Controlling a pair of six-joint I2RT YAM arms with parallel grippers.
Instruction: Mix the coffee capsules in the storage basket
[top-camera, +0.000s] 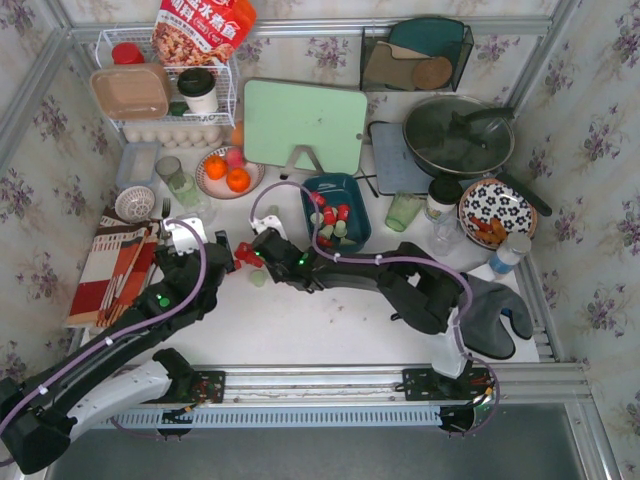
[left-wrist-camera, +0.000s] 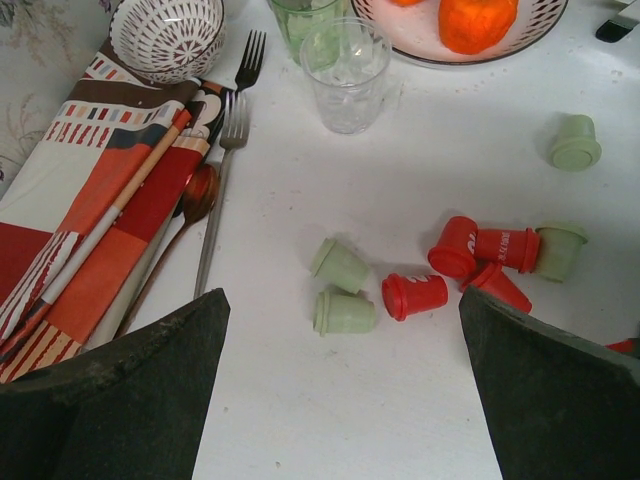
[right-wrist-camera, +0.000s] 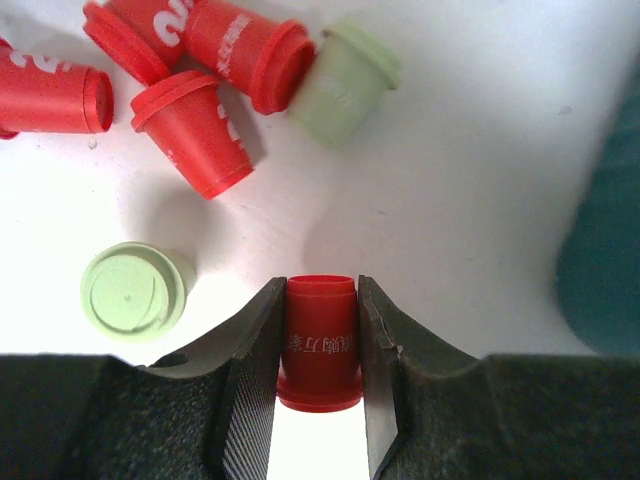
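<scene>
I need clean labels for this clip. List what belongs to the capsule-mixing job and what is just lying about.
Job:
red capsule gripped in the right claw
loose capsules
storage basket
open left claw

Lying about:
oranges
clear glass
forks
cutting board
pan

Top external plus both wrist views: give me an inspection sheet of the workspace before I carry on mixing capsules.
Surface: white table, a few faint marks.
Job's things: storage basket holds red and green coffee capsules; loose capsules lie on the table to its left.
Clutter: plate of oranges, clear glass, forks, striped cloth, cutting board, oven mitt.
Grippers: left gripper open above the loose capsules; right gripper closed on a red capsule.
Cables: purple cables run along both arms; one loops beside the basket.
Surroundings: floral walls, metal frame.
</scene>
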